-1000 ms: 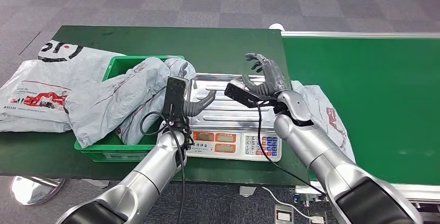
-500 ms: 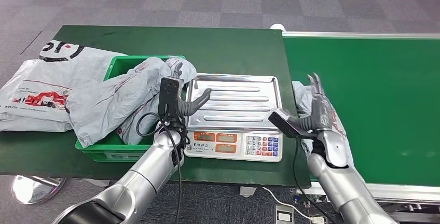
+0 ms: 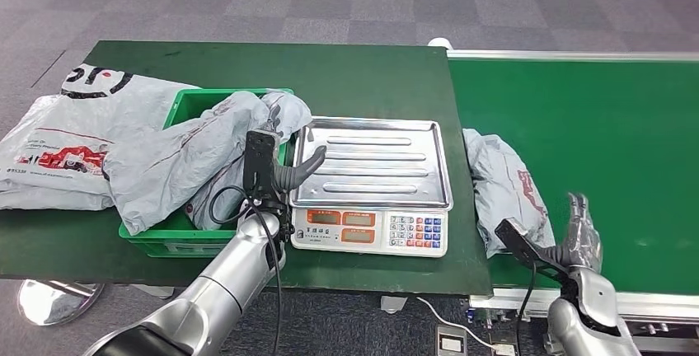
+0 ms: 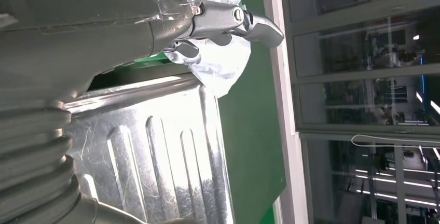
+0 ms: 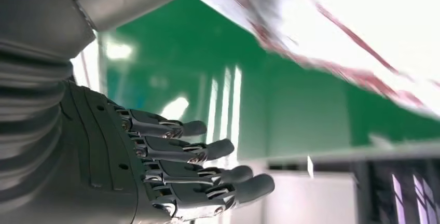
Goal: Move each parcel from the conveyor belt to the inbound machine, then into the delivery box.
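A grey plastic parcel (image 3: 504,189) lies on the green conveyor belt (image 3: 602,150) beside the scale; its white and red wrapper (image 5: 358,32) also shows in the right wrist view. The inbound machine, a scale with a steel tray (image 3: 372,162) and orange keypad front, stands bare. My right hand (image 3: 581,242) hangs open at the belt's near edge, its fingers (image 5: 207,151) spread and holding nothing. My left hand (image 3: 295,170) is open at the tray's left rim, next to the green delivery box (image 3: 177,236), which holds a crumpled grey parcel (image 3: 189,154). The thumb (image 4: 236,22) reaches over the tray (image 4: 150,156).
A large flat grey bag (image 3: 58,138) with red print lies on the dark green table (image 3: 346,76), left of the box. The right wrist camera's cable hangs below the belt's near edge. Carpeted floor lies beyond the table.
My right hand has left the scale tray, swept right over the parcel on the belt and dropped to the belt's near edge. The left hand has barely moved. The parcel stays put.
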`<state>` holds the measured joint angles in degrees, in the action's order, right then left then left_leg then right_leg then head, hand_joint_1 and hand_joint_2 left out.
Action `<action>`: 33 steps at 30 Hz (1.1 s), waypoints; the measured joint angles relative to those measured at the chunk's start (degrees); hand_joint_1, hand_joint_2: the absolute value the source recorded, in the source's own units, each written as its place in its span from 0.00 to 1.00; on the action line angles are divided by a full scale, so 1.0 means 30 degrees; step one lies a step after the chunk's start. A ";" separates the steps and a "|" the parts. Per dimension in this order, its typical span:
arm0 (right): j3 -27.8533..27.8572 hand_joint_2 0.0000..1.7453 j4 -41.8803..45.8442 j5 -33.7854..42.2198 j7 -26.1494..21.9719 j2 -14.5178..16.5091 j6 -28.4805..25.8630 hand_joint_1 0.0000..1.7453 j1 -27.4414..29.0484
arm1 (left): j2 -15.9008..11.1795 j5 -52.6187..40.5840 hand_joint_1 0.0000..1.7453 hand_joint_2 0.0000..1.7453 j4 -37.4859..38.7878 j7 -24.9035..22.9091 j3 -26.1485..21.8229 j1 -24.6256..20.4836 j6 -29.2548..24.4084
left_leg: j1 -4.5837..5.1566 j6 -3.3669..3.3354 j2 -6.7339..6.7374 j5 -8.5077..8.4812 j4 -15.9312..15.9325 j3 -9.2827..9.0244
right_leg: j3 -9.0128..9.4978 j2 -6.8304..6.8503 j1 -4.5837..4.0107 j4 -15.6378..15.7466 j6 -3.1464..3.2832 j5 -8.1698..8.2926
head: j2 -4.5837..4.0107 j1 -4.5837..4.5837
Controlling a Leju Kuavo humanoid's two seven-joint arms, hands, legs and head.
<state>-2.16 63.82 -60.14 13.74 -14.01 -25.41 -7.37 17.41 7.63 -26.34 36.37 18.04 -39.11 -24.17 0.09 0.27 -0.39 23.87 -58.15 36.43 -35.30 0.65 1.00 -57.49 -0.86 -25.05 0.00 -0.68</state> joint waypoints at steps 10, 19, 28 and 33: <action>0.1568 1.00 0.0113 0.0509 0.0737 -0.0015 0.4483 0.00 0.0393 | -0.0191 -0.0073 0.00 1.00 -0.0149 -0.0073 -0.0033 0.0062 0.0169 | 0.0000 -0.0002 0.0013 -0.0001 0.0000 0.0001 | 0.0005 -0.0010 -0.0001 -0.0003 0.0002 0.0004 | 0.0000 0.0002; 0.1621 1.00 -0.3190 0.2620 -0.2424 -0.0344 0.3540 0.00 -0.2583 | -0.0237 -0.0191 0.00 1.00 -0.0312 -0.0019 -0.0060 0.0205 0.0266 | 0.0005 -0.0010 0.0023 -0.0018 -0.0002 0.0000 | 0.0006 -0.0017 0.0004 -0.0008 -0.0004 0.0023 | 0.0000 0.0000; -0.0110 1.00 -0.5876 0.2143 -0.4559 0.0972 -0.3197 0.00 -0.4836 | 0.0044 -0.0472 0.00 1.00 -0.0328 0.0053 -0.0060 0.0271 0.0443 | -0.0009 -0.0003 0.0023 -0.0023 0.0003 -0.0002 | 0.0004 -0.0024 -0.0010 -0.0017 0.0000 0.0020 | 0.0000 0.0000; -0.0671 1.00 -0.7762 0.1683 -0.3887 0.2075 -0.3340 0.00 -0.5929 | 0.0339 -0.0572 0.00 1.00 -0.0322 -0.0009 -0.0060 0.0271 0.0594 | -0.0009 -0.0003 0.0006 -0.0026 0.0003 -0.0001 | 0.0004 -0.0002 -0.0008 -0.0017 0.0001 0.0018 | 0.0000 0.0000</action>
<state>-4.18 40.53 -55.09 2.08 -7.79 -35.43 -25.15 18.43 5.91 -27.30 36.34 17.86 -38.30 -22.39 0.07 0.26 -0.38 23.80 -58.14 36.43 -35.29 0.64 0.98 -57.54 -0.86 -25.00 0.00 -0.68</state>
